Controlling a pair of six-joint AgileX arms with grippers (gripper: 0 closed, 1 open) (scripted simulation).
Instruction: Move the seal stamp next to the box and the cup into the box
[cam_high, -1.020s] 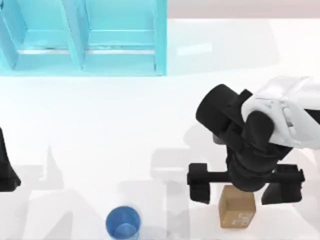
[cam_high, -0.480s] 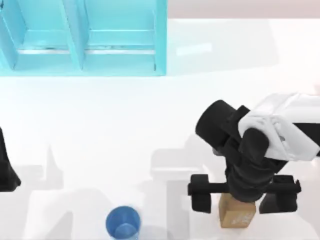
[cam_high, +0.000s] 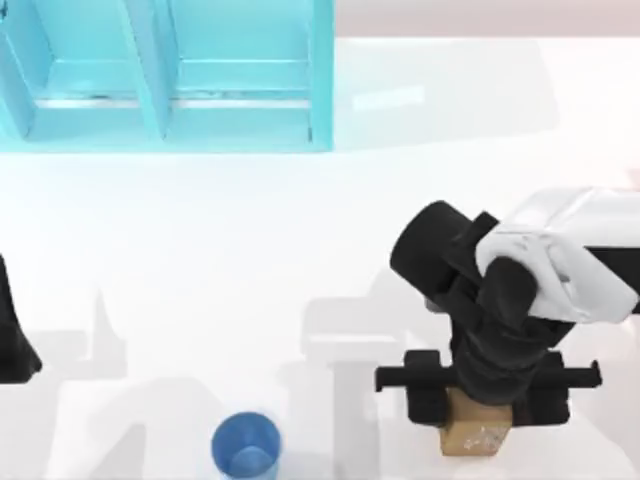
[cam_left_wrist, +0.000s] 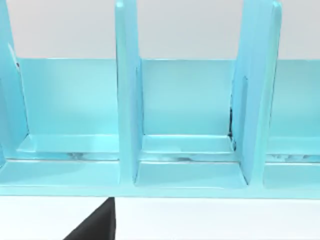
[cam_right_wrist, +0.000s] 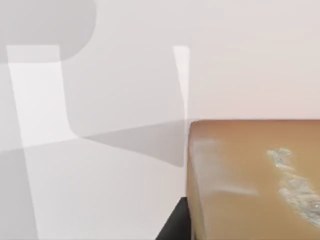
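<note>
At the table's far left stands the box (cam_high: 165, 75); near the front right, my right gripper (cam_high: 488, 400) has its fingers narrowed against the seal stamp (cam_high: 478, 432). I'd confirm grip, then lift straight.

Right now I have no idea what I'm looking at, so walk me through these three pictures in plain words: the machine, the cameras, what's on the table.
This is a rendered simulation of two AgileX robot arms at a white table. One picture looks straight down from above; the other two come from cameras on each arm's wrist.

From above, the right gripper is down over the seal stamp, a small tan wooden block, its fingers pressed against the block's two sides. The right wrist camera sees that block close up. The blue cup stands alone near the table's front edge. The turquoise box, split into compartments, sits at the back left. The left arm is parked at the left edge, its wrist camera facing the box.
</note>
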